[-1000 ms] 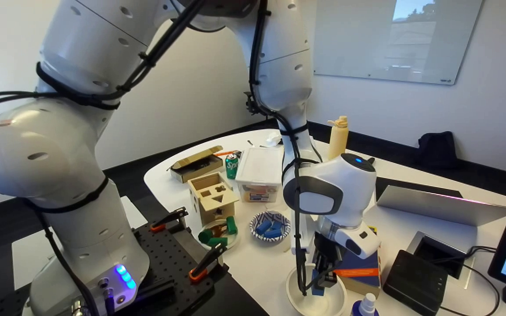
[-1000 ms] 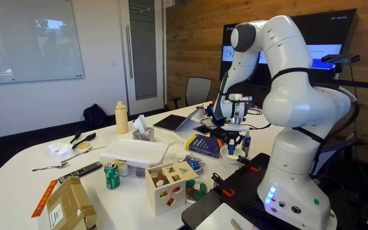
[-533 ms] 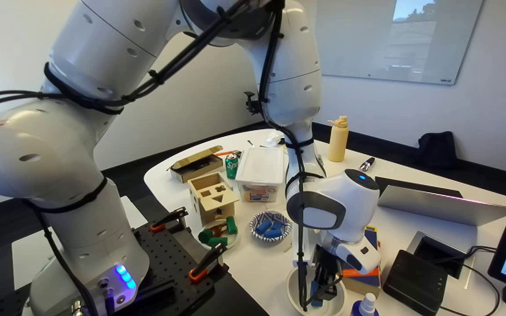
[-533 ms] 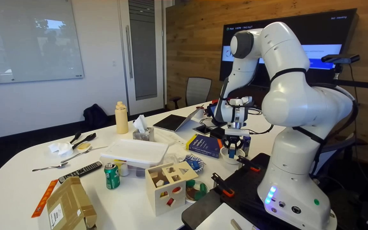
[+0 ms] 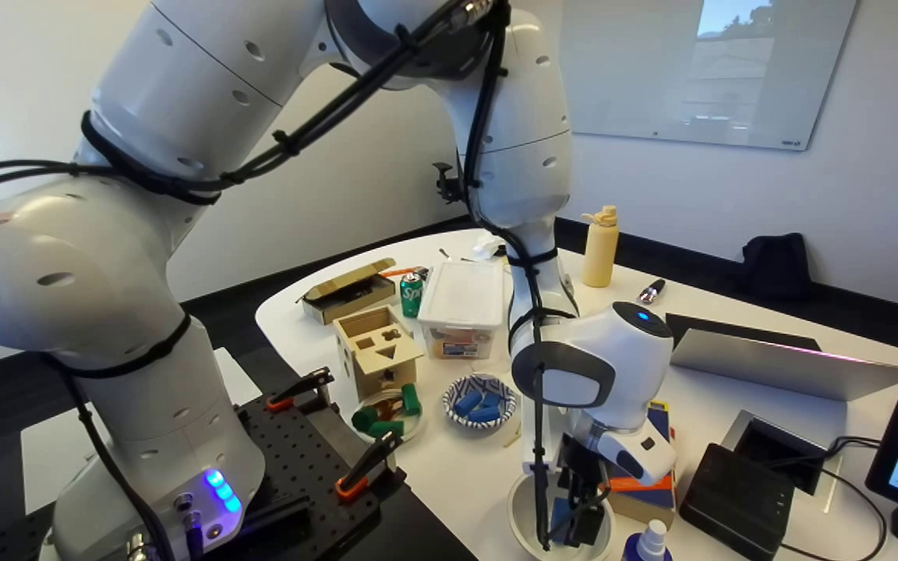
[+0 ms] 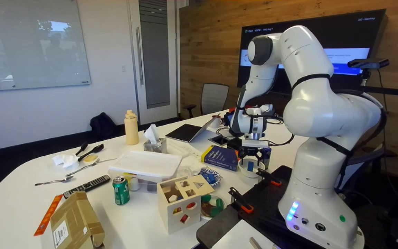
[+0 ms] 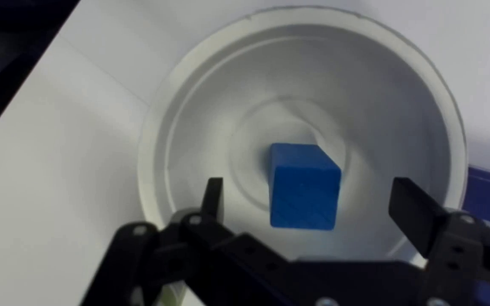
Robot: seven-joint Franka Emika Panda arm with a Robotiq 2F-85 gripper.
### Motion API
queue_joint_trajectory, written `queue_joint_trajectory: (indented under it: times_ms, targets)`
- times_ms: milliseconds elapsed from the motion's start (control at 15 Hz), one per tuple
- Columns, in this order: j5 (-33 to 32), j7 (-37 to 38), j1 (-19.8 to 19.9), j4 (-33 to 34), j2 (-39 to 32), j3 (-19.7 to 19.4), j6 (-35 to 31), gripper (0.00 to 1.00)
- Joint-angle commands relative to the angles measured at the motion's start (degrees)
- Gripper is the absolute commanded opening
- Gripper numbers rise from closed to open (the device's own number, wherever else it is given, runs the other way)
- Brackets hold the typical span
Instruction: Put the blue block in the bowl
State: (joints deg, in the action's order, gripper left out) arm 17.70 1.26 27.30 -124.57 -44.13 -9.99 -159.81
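Observation:
The blue block (image 7: 304, 195) stands on end inside the plain white bowl (image 7: 202, 140), near its middle, in the wrist view. My gripper (image 7: 309, 191) is open around it, with a gap between the block and each of the black fingers (image 7: 415, 212). In an exterior view the block (image 6: 250, 166) shows upright within the bowl (image 6: 245, 174), below the spread gripper (image 6: 250, 162). Another exterior angle has the fingers and cable partly covering the block (image 5: 562, 514), while the rim of the bowl (image 5: 517, 530) shows around them.
A thick blue book (image 6: 221, 157) lies beside the bowl, and a spray bottle (image 5: 649, 541) stands close by. The patterned dish (image 5: 451, 411) holds several blue blocks. A wooden shape box (image 6: 180, 211) and black clamps (image 6: 268, 176) are also near.
The gripper has come down into the bowl with the block, then its fingers have spread apart and let the block go. The block now stands free in the bowl.

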Motion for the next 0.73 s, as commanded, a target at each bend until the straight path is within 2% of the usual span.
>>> queue_joint_trajectory:
  times_ms: [0, 333, 467, 667]
  targets:
    - [-2.8, 6.0, -7.4, -3.3, 5.6, -4.1, 2.4, 1.0]
    - [-10.0, 12.5, -16.8, -4.3, 15.6, -8.7, 14.1, 1.0]
    - [-13.3, 15.4, -19.2, -3.9, 19.0, -9.8, 17.4, 1.0]
    - [-16.7, 17.8, -20.1, -2.9, 22.1, -9.6, 21.2, 1.0]
